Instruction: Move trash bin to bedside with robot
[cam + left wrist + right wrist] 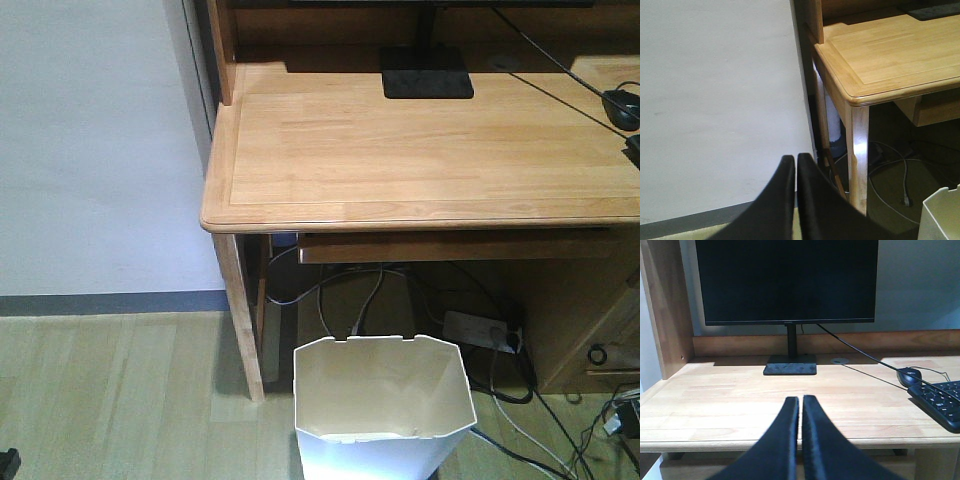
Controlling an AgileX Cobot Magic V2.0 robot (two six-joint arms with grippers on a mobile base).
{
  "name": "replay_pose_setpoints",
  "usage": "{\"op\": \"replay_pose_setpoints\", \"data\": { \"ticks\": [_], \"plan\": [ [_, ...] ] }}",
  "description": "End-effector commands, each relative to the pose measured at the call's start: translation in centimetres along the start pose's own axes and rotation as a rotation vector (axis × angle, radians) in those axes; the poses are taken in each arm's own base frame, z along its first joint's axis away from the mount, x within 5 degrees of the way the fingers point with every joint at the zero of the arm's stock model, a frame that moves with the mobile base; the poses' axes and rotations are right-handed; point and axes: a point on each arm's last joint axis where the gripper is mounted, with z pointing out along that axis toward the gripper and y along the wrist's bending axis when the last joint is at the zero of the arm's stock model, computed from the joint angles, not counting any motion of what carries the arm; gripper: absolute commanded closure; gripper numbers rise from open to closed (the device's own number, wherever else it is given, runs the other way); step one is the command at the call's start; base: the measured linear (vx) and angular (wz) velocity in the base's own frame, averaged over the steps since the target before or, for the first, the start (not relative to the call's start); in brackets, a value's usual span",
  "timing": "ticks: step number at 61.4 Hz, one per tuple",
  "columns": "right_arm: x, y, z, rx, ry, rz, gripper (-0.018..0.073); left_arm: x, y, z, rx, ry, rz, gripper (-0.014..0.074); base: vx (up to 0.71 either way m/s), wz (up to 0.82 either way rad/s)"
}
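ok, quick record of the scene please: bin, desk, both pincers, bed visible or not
desk: light wood; monitor, mouse, keyboard on top
under desk: power strip, loose cables
trash bin: upright on the floor in front of the desk, near a desk leg; no contents visible
left pincer: shut, empty, clear of the bin
right pincer: shut, empty, above desk level, facing the monitor
bed: not in any view
task state: bin not yet gripped
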Motion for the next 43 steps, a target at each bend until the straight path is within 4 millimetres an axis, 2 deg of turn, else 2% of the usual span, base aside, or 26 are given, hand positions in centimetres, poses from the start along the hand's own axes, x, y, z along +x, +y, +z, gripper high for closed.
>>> {"op": "replay_pose_setpoints", "data": {
  "ticks": [1, 43],
  "plan": [
    [-0.41, 0.02, -0.06, -0.003, -0.069, -0.009, 0.0567, -0.15, 0.01, 0.04, -0.004, -0.072, -0.004, 0.0603, 0.0, 0.0],
    [-0.52, 0.02, -0.07, -0.003, -0.081, -0.009, 0.0567, -0.15, 0.01, 0.04, -0.004, -0.072, -0.004, 0.0603, 0.0, 0.0]
  ]
}}
